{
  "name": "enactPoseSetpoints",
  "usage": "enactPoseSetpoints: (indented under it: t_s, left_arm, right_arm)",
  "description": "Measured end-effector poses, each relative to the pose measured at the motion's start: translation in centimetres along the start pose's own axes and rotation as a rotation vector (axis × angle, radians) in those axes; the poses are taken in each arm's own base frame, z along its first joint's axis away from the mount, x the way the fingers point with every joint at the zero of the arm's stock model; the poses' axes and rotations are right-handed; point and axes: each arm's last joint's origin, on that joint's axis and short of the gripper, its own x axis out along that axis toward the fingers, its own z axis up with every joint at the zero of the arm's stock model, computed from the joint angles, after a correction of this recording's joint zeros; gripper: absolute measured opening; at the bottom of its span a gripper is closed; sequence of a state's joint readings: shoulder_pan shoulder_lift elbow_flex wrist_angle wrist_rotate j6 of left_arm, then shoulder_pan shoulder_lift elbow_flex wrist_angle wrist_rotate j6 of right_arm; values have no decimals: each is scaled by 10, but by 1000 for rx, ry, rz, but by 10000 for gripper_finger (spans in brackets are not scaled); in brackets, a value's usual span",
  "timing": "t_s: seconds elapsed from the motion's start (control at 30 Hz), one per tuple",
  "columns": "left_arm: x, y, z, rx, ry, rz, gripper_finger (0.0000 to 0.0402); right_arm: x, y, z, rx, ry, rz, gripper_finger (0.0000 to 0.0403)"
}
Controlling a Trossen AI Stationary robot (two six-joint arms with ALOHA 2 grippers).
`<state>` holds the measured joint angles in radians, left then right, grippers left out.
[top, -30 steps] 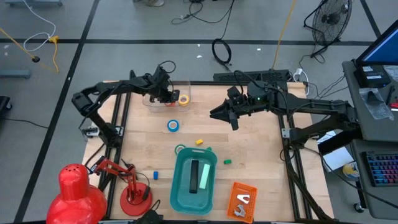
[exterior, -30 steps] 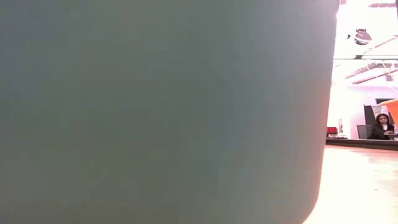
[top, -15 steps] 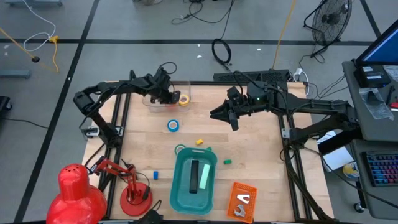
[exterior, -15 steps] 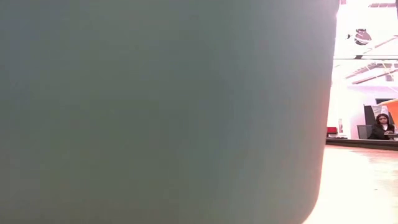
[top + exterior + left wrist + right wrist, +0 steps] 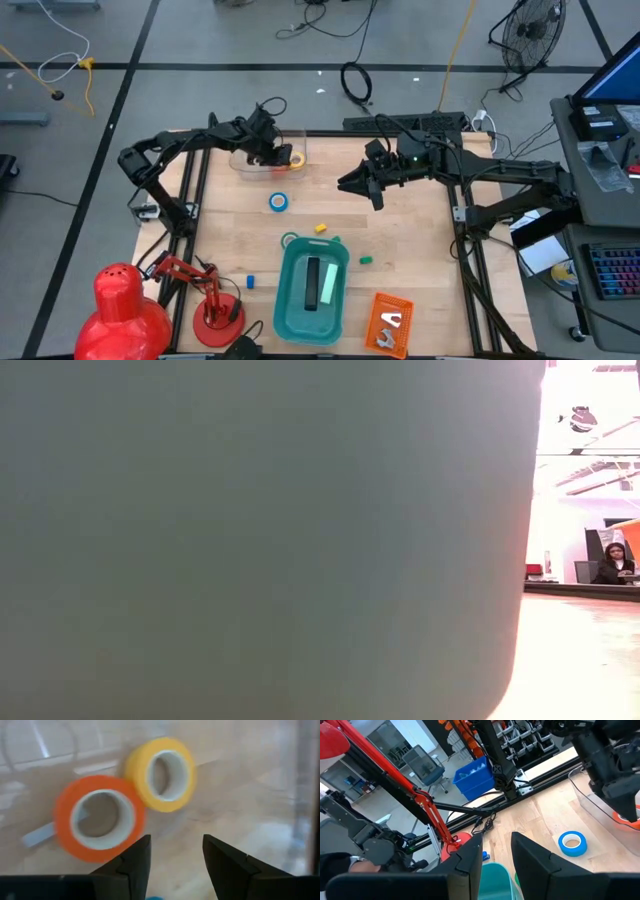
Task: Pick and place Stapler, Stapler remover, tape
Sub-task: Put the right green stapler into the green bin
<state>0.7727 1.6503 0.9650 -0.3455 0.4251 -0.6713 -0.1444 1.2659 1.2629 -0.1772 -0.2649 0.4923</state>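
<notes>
A: When you look down on the desk (image 5: 420, 250), where is the left tool (image 5: 277, 155)?
B: It hangs over the clear container (image 5: 245, 165) at the far left side. Its fingers (image 5: 132, 865) stand apart and hold nothing. The orange tape (image 5: 97, 822) and the yellow tape (image 5: 162, 772) lie just in front of them, touching each other.
A: And the other things?
B: The blue tape (image 5: 278, 202) lies on the bare wood, near the container. The stapler (image 5: 313, 283) rests in the teal bin (image 5: 290, 315). The stapler remover (image 5: 389, 322) lies on the orange tray (image 5: 376, 303), beside the bin.
A: And the right tool (image 5: 377, 200)?
B: It waits above the middle of the desk, half open and empty.
</notes>
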Motion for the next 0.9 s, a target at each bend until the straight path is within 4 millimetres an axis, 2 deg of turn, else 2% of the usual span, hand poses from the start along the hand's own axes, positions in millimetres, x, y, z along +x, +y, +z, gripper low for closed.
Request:
enactPoseSetpoints:
  t_s: [0.13,0.3,0.6,0.9]
  left_arm:
    - [-13,-14,5,40,-32,-54,175]
    - [-41,-32,8,86,-113,-111,166]
    - [-85,-61,-9,159,-203,-222,163]
    - [-104,-89,-26,206,-283,-347,163]
  right_arm:
    - [0,0,0,0,0,0,95]
    - [0,0,0,0,0,0,95]
    - [0,0,0,-7,0,0,95]
    - [-1,-4,2,0,-8,-14,95]
